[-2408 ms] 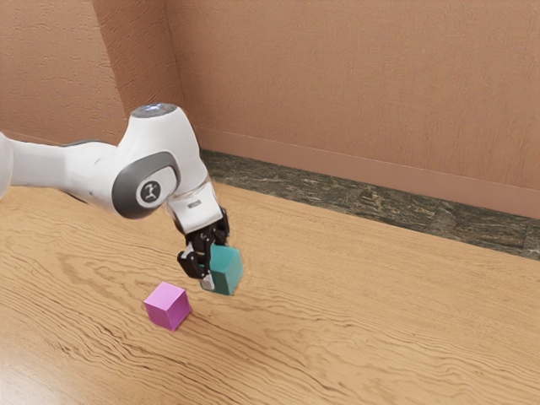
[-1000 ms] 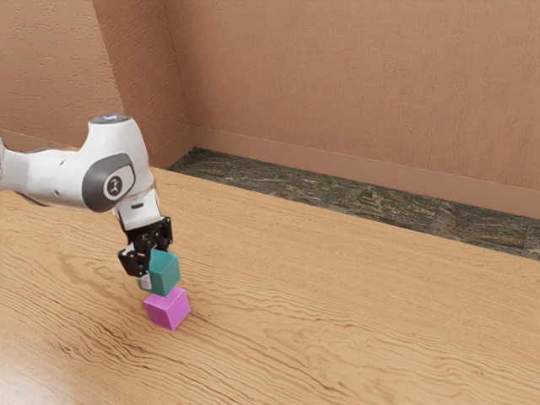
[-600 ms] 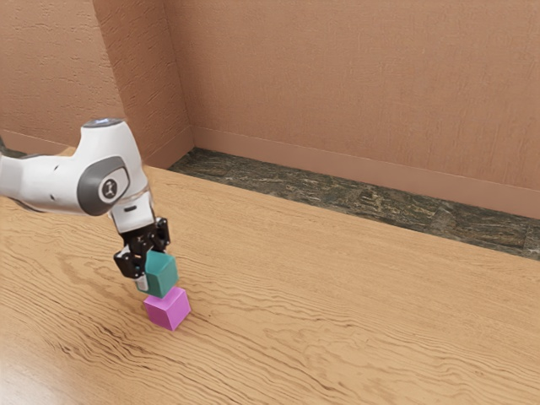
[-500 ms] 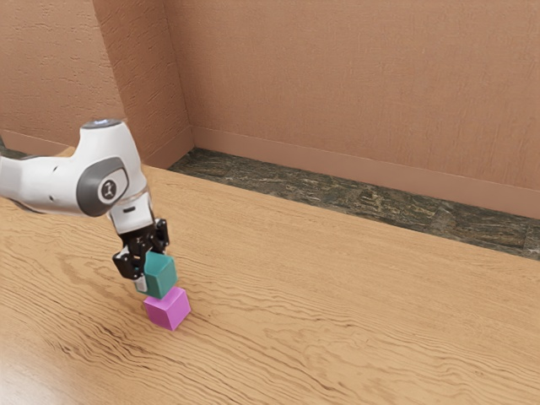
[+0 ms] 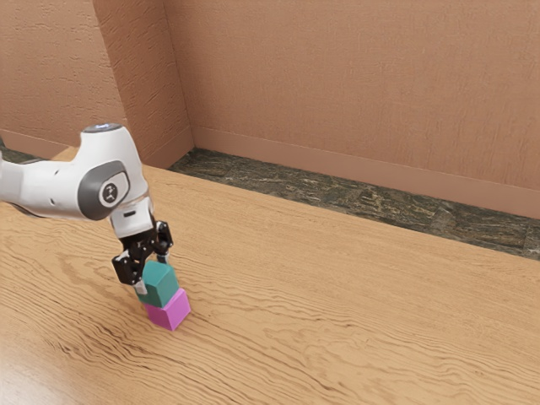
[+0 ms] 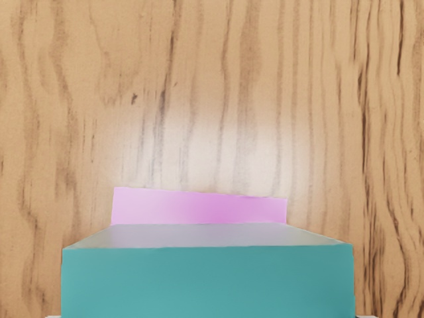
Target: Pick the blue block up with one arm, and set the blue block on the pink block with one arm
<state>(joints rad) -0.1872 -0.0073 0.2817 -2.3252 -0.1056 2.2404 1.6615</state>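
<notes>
Light wood-grain bench [image 5: 354, 287] fills the foreground, grain wavy, soft glare patch in wrist view. Behind it a strip of dark mottled stone floor [image 5: 363, 198], a plain baseboard [image 5: 363, 169], terracotta textured walls [image 5: 354, 76], corner jutting out at exterior view's left

Even warm light; faint soft shadows; pale glare on table [image 6: 205, 142].

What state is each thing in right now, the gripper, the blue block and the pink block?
gripper: open around the blue block, low over the stack.
blue block: upright, released by the gripper, resting on top of the pink block.
pink block: flat on the table, carrying the blue block, not gripped.
</notes>
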